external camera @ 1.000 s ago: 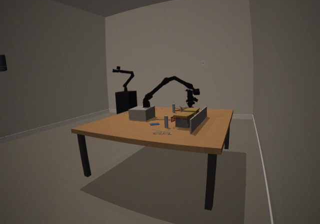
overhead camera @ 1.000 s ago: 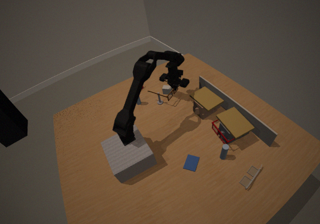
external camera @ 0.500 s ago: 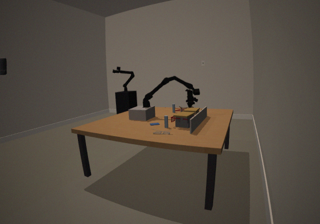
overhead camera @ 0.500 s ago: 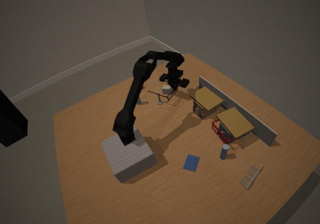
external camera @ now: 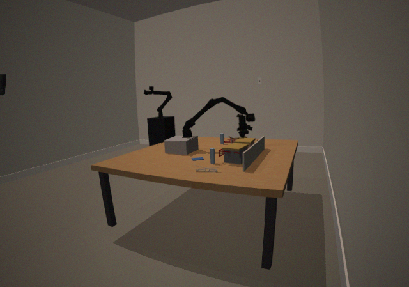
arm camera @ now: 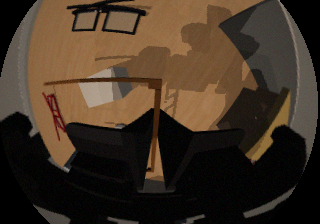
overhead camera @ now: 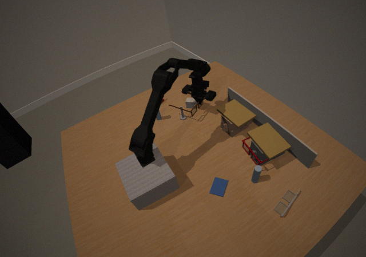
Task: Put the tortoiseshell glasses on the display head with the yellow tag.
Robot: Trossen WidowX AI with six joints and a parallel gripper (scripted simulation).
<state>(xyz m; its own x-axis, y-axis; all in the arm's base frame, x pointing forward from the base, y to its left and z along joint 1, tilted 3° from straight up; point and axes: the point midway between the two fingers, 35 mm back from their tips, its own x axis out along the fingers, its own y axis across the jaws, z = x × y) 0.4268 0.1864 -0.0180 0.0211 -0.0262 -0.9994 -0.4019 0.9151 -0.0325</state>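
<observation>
My gripper is shut on the tortoiseshell glasses by their front frame, and holds them above the table at the back, short of the stands. One temple sticks out to the left in the wrist view; the other is not clear. Two head stands have yellow boards over them: the farther board and the nearer board. The heads beneath are mostly hidden, and I cannot make out a yellow tag. Red glasses are at the nearer stand's front.
A grey wall runs behind the stands. A white block and a small post are near the held glasses. Blue cylinder, blue pad and clear glasses lie nearer. Dark glasses show too.
</observation>
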